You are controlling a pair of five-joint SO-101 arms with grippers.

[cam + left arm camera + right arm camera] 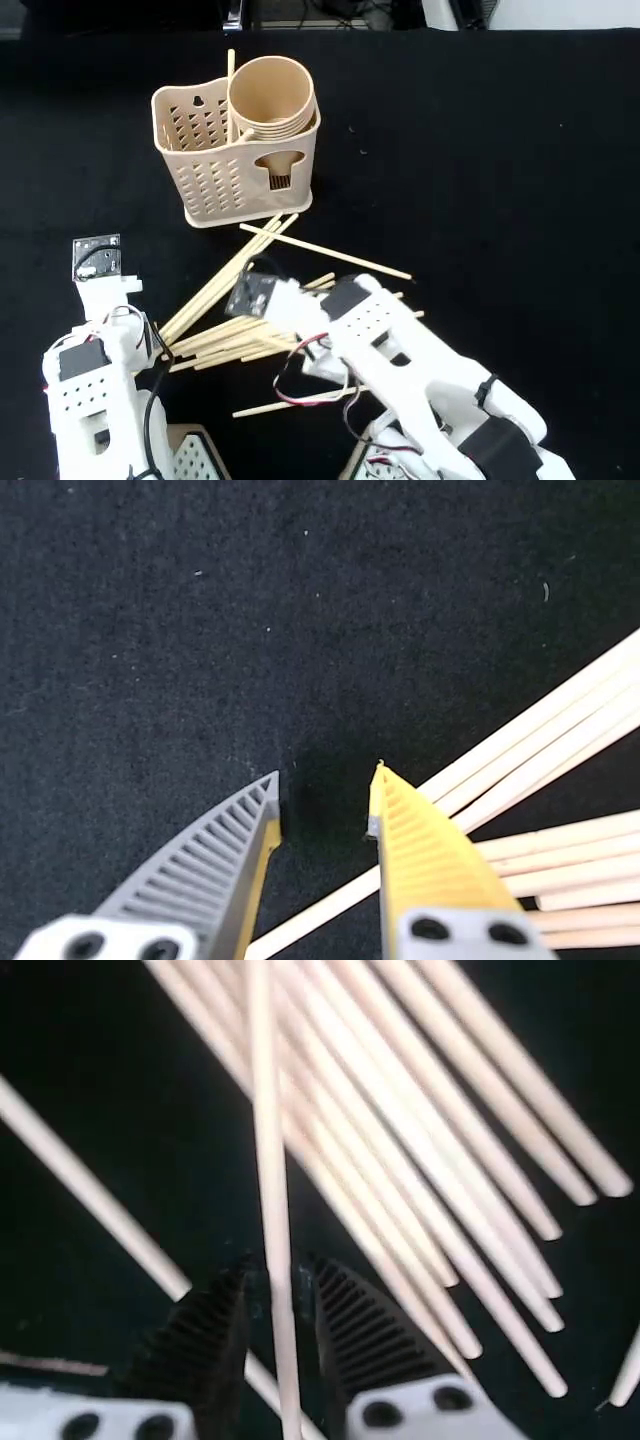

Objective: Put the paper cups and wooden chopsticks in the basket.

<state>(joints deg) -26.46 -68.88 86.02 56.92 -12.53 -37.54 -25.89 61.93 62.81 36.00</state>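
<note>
Chopsticks (215, 290) lie loose in a fanned heap on the black surface (500, 150), just in front of the basket (225, 180). One lone stick (231, 68) stands upright inside the basket. The paper cups (272, 95) are nested in a stack in its right compartment.

The right gripper (280, 1270) is low over the heap. Its jaws are narrow and lie by a single stick (265, 1110) that crosses the others at an angle. The jaws are shut, but I judge it not yet clamped. The left gripper (325, 780) hovers over bare surface beside the heap, jaws moderately apart and holding nothing.

Step in hand, as judged: picking one stick. Recommend opening, then closing squarely on that stick alone, near its middle so it does not tip. Then lift straight up to clear its neighbours and lower it end first into the left compartment.

Materials: the sticks are pale, smooth, slender wood with rounded ends and are likely to roll. The basket is rigid beige plastic with perforated walls. The cups are thin tan paper. The surface has a matte, cloth-like look.
</note>
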